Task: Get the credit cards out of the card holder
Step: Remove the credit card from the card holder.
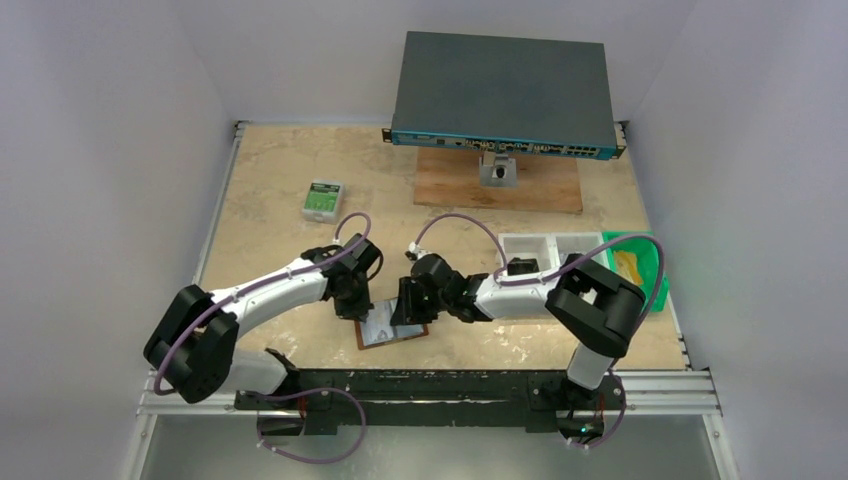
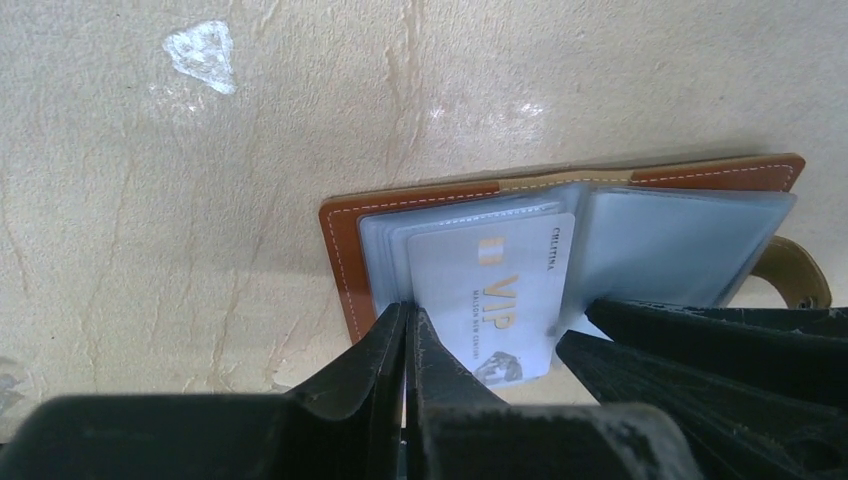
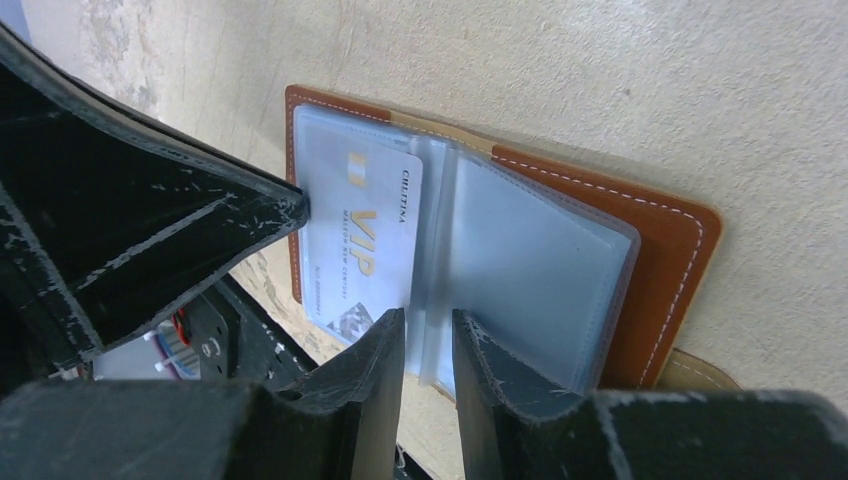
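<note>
The brown leather card holder [image 1: 392, 331] lies open on the table, grey-blue plastic sleeves up; it also shows in the left wrist view [image 2: 345, 262] and the right wrist view [image 3: 662, 270]. A white "VIP" card [image 2: 500, 290] [image 3: 365, 240] lies in the left sleeve. My left gripper [image 1: 352, 308] [image 2: 407, 312] is shut, its tips on the sleeve at the card's left edge. My right gripper [image 1: 408, 314] [image 3: 428, 325] has its jaws a narrow gap apart, straddling the sleeves' middle fold at the near edge.
The holder's snap tab [image 2: 795, 275] pokes out at the right. A green-and-white box [image 1: 322, 200] lies at the back left. A network switch [image 1: 500, 95] stands on a wooden board [image 1: 500, 188]. White bins [image 1: 545, 250] and a green bin [image 1: 640, 265] stand at the right.
</note>
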Motion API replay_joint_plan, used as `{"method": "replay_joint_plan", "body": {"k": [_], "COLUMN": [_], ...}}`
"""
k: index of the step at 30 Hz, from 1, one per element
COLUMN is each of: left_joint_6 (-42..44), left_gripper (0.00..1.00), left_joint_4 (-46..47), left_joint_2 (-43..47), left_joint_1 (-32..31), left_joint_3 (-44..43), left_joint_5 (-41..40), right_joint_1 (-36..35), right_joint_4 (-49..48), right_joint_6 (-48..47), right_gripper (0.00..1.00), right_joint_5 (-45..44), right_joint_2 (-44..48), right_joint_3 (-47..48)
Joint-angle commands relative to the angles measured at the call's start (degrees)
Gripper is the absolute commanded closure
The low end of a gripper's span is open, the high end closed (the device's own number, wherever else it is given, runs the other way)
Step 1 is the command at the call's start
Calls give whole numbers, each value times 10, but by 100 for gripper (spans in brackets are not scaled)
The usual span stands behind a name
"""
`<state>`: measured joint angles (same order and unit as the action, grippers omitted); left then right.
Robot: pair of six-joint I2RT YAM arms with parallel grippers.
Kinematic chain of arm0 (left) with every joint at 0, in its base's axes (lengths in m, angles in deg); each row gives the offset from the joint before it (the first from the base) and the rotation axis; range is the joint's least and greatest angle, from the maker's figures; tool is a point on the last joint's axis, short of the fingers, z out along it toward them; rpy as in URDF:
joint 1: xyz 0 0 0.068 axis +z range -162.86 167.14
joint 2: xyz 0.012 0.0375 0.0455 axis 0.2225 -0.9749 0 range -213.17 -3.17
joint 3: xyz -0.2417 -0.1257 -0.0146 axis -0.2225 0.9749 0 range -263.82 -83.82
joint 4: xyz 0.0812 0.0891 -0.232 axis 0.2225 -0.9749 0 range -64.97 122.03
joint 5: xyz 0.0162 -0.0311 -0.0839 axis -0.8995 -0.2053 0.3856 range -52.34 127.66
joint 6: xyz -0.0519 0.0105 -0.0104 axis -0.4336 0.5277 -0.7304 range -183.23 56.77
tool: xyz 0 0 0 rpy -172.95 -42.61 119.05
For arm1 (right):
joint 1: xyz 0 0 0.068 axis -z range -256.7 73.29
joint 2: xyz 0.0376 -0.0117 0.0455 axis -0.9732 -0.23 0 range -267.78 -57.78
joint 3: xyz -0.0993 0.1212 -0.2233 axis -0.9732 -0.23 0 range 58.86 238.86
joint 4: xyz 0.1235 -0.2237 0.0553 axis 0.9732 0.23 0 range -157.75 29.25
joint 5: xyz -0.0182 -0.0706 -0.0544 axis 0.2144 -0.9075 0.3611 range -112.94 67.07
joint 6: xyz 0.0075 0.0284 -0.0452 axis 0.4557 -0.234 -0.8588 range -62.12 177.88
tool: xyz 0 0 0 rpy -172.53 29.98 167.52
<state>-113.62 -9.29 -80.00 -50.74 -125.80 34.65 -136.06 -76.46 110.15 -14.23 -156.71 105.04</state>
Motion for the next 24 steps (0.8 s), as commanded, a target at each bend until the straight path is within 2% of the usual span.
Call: {"method": "replay_joint_plan", "body": {"k": [1, 14, 24], "left_joint_6": [-5, -1, -21], "left_gripper": [98, 100, 95], "left_joint_4": [22, 45, 68], "left_joint_2": [-13, -53, -81], "left_joint_1": [4, -2, -17], "left_joint_3": [3, -7, -6], "left_joint_5": [9, 41, 64], "right_joint_1": [0, 12, 37], "right_joint_4": [-28, -72, -128], "right_joint_6": [-2, 16, 38], "right_gripper": [75, 75, 75], "right_joint_5": [20, 52, 85], "right_joint_2": [-11, -33, -31], "right_joint_3": [17, 1, -44]}}
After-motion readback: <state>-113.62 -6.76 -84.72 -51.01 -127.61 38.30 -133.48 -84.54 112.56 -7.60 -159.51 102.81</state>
